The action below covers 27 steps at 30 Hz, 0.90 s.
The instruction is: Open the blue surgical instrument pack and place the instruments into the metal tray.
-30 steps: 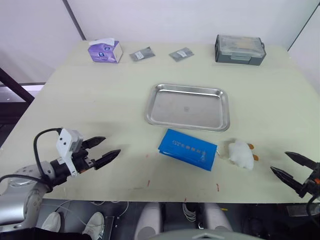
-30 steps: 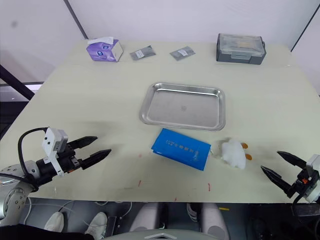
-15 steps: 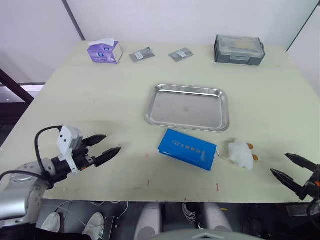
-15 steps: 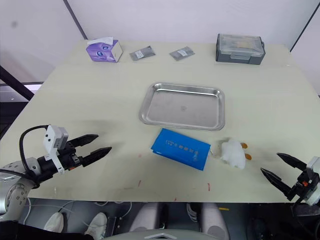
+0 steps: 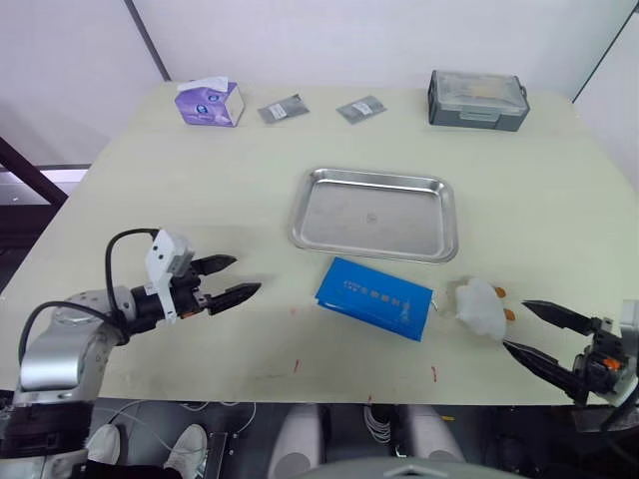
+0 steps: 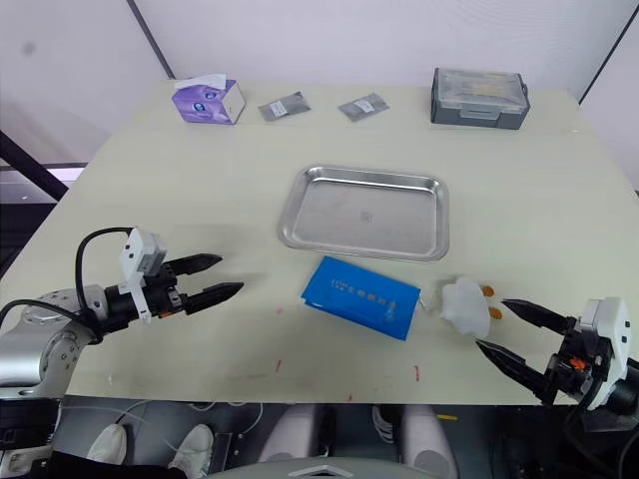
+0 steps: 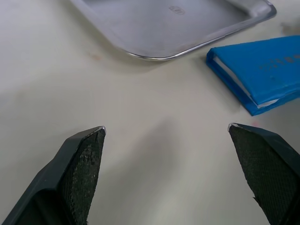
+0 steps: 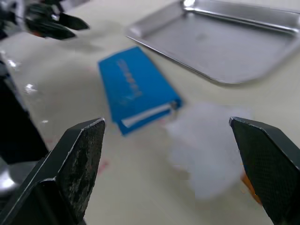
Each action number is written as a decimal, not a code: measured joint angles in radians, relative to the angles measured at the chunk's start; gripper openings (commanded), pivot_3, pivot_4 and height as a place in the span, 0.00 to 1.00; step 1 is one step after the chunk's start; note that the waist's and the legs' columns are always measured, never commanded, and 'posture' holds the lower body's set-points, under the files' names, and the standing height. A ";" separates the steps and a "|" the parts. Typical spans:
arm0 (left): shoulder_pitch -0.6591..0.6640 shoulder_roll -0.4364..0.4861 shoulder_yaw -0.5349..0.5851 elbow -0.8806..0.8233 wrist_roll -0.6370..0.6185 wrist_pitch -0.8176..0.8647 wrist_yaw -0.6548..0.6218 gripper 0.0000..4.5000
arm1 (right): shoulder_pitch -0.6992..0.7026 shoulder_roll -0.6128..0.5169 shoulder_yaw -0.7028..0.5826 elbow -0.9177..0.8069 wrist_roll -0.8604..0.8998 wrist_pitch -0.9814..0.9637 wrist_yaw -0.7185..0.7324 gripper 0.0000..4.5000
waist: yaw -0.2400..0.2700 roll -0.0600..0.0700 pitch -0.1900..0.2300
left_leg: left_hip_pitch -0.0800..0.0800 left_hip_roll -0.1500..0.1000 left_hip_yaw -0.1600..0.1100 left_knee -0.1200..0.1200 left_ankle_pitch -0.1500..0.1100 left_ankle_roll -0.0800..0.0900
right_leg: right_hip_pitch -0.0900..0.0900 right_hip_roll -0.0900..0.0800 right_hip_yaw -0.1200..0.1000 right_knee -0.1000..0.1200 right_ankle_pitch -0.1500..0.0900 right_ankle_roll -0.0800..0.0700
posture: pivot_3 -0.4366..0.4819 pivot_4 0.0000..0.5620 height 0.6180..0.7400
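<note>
The blue surgical instrument pack (image 5: 376, 298) lies folded shut on the table, just in front of the metal tray (image 5: 374, 215), which holds nothing. The instruments are hidden. My left gripper (image 5: 248, 273) hovers open to the left of the pack, pointing at it, about a hand's width away. In the left wrist view the pack (image 7: 262, 70) and the tray (image 7: 164, 23) lie beyond its spread fingers. My right gripper (image 5: 514, 324) stands open at the front right, its tips close beside a white fluffy lump (image 5: 481, 307). The right wrist view has the pack (image 8: 136, 86) ahead.
Along the far edge stand a purple tissue box (image 5: 210, 102), two grey foil packets (image 5: 284, 109) (image 5: 361, 109) and a grey lidded box (image 5: 478, 99). The white lump with orange bits lies right of the pack. The table's front edge is near both grippers.
My left gripper has moved right, closer to the pack. My right gripper has come in over the table edge toward the white lump. Both stay open.
</note>
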<state>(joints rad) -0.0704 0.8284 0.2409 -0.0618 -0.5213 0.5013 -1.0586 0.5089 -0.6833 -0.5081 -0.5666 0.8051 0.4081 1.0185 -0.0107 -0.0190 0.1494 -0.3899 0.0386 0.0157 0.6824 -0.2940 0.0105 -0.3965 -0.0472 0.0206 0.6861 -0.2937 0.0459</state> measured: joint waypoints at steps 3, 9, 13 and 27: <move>-0.064 0.005 -0.064 0.053 0.021 -0.009 -0.046 0.62 | -0.018 -0.003 0.062 -0.077 0.034 0.045 -0.043 0.60 | 0.000 0.000 0.000 | 0.000 -0.001 0.000 0.000 0.000 0.000 | 0.000 0.000 -0.001 0.000 0.000 0.000 | 0.48 0.27 1.00; -0.185 -0.019 -0.143 0.145 0.063 -0.040 -0.087 0.16 | -0.036 -0.007 0.162 -0.141 0.029 0.108 -0.114 0.11 | 0.004 0.000 0.000 | -0.002 -0.002 -0.002 0.002 0.000 0.000 | 0.000 0.000 -0.003 0.000 0.000 0.000 | 0.48 0.27 1.00; -0.255 -0.054 -0.231 0.238 0.125 -0.108 -0.139 0.02 | -0.066 -0.018 0.228 -0.145 -0.013 0.156 -0.186 0.00 | 0.000 -0.001 0.000 | -0.002 -0.002 -0.002 0.002 0.000 0.000 | 0.000 0.001 -0.002 -0.001 0.000 0.000 | 0.48 0.27 1.00; -0.488 -0.212 -0.408 0.505 0.248 -0.256 -0.288 0.02 | -0.212 -0.014 0.496 -0.049 -0.330 0.129 -0.331 0.00 | -0.001 -0.001 0.000 | -0.005 -0.003 -0.006 0.004 0.000 0.000 | 0.000 0.002 -0.005 -0.001 0.000 0.000 | 0.48 0.27 1.00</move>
<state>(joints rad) -0.5584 0.6164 -0.1669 0.4437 -0.2729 0.2450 -1.3462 0.2965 -0.6969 -0.0116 -0.6159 0.4749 0.5369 0.6880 -0.0114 -0.0200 0.1495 -0.3945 0.0358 0.0098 0.6868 -0.2940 0.0106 -0.3967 -0.0455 0.0153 0.6852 -0.2935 0.0462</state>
